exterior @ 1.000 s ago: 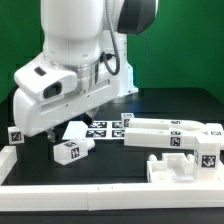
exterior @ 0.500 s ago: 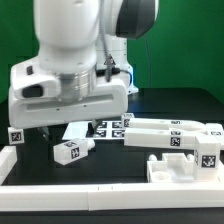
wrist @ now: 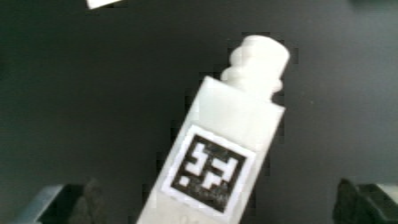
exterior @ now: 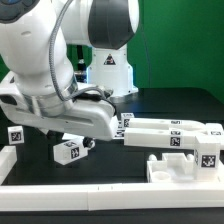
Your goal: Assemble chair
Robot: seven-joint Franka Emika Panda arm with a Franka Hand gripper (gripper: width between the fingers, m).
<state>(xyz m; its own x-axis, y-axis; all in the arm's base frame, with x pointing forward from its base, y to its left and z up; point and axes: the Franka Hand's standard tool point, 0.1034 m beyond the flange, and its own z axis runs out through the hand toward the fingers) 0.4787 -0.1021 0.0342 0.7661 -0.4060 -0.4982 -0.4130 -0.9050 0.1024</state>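
Fingers (wrist: 63,203) of the end effector (wrist: 217,205) stand spread wide in the wrist view, one dark tip at each side, and they pinch nothing. Between them, touching neither, lies a white chair leg (wrist: 228,140) flat on the dark surface (wrist: 71,100). It runs slantwise through the gap. The leg bears a black-and-white tag (wrist: 214,168) on its upper face. From its far end, the one pointing away from the fingertips, sticks a stubby round peg (wrist: 260,60).

In the exterior view the bulk of the arm (exterior: 60,60) leans over the scene but the dark fingertips show beneath it, spread wide. The same leg (exterior: 68,150) shows just beneath the arm's white wrist housing, lying on the surface with its tag turned toward the camera.

Most of the other chair parts sit well apart from the end effector, toward the exterior view's right. These are long tagged panels (exterior: 172,135) lying side by side and, nearer the camera, a blocky part (exterior: 185,163). A long white border rail (exterior: 100,190) runs along the near edge of the surface, on the camera's side of the leg.
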